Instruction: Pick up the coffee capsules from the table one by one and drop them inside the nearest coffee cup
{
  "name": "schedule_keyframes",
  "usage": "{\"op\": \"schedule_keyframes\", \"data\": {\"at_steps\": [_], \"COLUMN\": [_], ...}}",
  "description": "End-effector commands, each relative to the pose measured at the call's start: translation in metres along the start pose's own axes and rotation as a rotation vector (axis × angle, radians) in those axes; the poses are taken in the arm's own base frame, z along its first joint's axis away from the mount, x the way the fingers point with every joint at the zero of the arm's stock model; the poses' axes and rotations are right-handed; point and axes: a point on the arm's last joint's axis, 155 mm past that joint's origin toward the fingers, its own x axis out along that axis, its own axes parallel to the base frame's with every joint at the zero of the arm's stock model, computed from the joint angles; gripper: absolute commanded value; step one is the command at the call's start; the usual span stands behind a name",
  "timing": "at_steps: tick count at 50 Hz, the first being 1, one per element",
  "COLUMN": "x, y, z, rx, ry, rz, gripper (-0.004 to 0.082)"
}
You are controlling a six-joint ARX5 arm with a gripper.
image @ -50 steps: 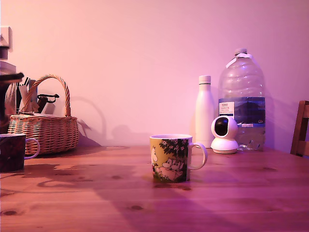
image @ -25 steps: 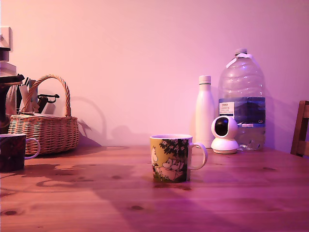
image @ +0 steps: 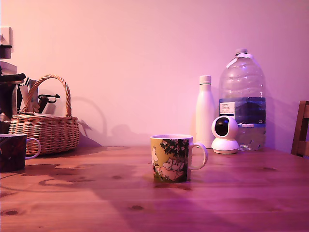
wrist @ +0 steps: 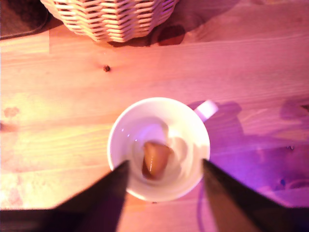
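Capsule [wrist: 155, 158] inside cup [wrist: 193, 125], just released.

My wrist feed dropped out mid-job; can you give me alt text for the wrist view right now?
Looking straight down, a white cup on the wooden table holds one brown capsule. The open gripper has a dark finger on either side of the cup. A wicker basket stands just beyond it.

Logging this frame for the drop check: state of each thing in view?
end effector: open, empty, above the white-lined cup
white-lined cup: upright, one capsule inside
coffee capsule: lying in the cup's bottom
illustrated mug: upright, contents hidden
white bottle: upright, capped
water jug: upright, capped
wicker basket: upright, holding items
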Motion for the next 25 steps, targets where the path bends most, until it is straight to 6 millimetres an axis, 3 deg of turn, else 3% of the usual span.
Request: {"op": "schedule_keyframes", "data": {"at_steps": [1, 16, 21, 25], "x": [0.005, -0.008, -0.018, -0.027], "y": [-0.003, -0.004, -0.009, -0.013], "z": [0.004, 0.012, 0.019, 0.024], "rx": [0.009, 0.037, 0.042, 0.046], "ry": [-0.005, -0.042, -0.074, -0.098], "rz": [-0.008, -0.005, -0.019, -0.034], "gripper": [0.078, 0.0756, 0.0648, 0.0477]}}
